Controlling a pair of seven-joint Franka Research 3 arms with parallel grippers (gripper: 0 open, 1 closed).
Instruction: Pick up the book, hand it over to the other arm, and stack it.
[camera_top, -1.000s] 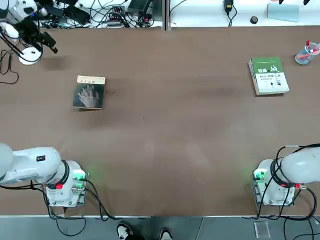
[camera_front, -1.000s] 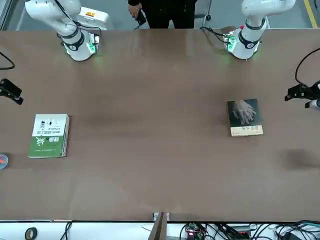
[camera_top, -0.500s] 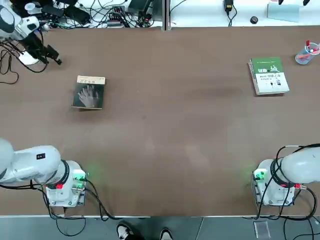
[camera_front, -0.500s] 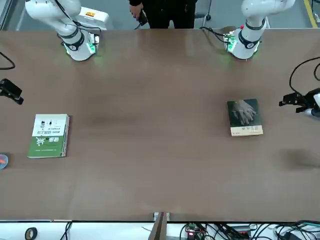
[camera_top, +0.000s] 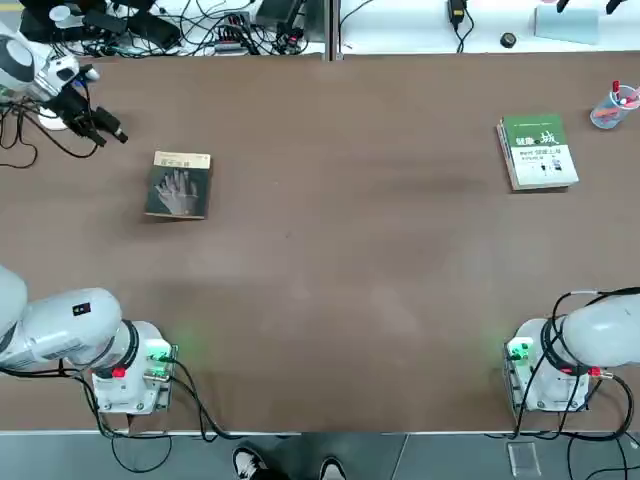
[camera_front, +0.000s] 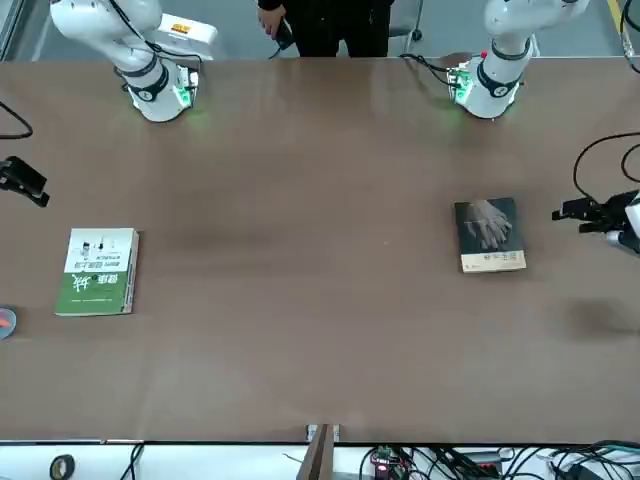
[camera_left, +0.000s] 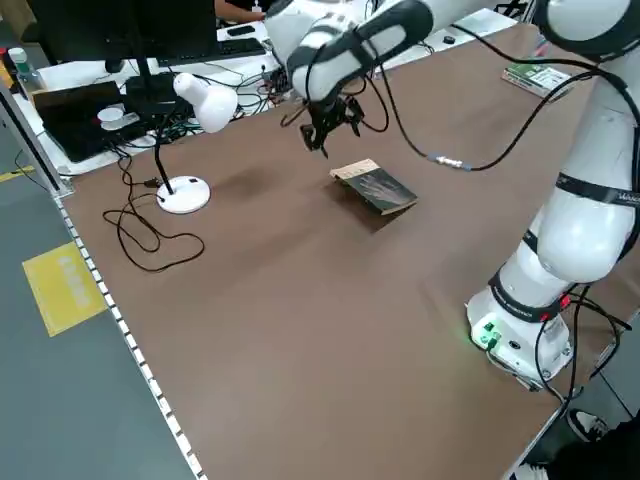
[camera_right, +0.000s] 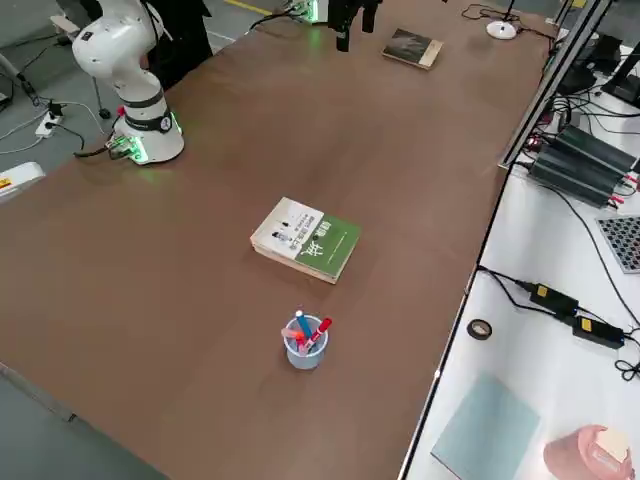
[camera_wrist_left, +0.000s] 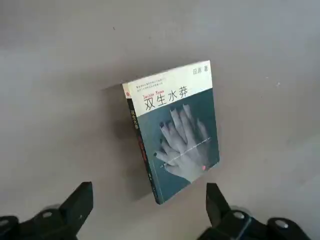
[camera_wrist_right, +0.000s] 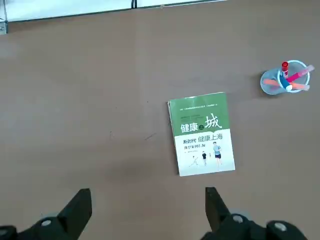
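Book (camera_top: 179, 185) lies flat on counter (camera_top: 330, 250), left half, untouched. Left tool (camera_top: 110, 130) hovers just beside it toward the far-left edge, fingers spread wide, empty. Right tool (camera_wrist_right: 147, 210) wide open above green-and-white book (camera_top: 538, 152), far right.

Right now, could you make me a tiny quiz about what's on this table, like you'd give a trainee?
1. True or false: the grey book is gripped by the left gripper.
2. Which book has a pen cup next to it? A) grey book B) green-and-white book
3. Fill in: both books lie ____ on the table.

Key: 1 false, the open fingers are apart from it. 2 B. 3 flat.
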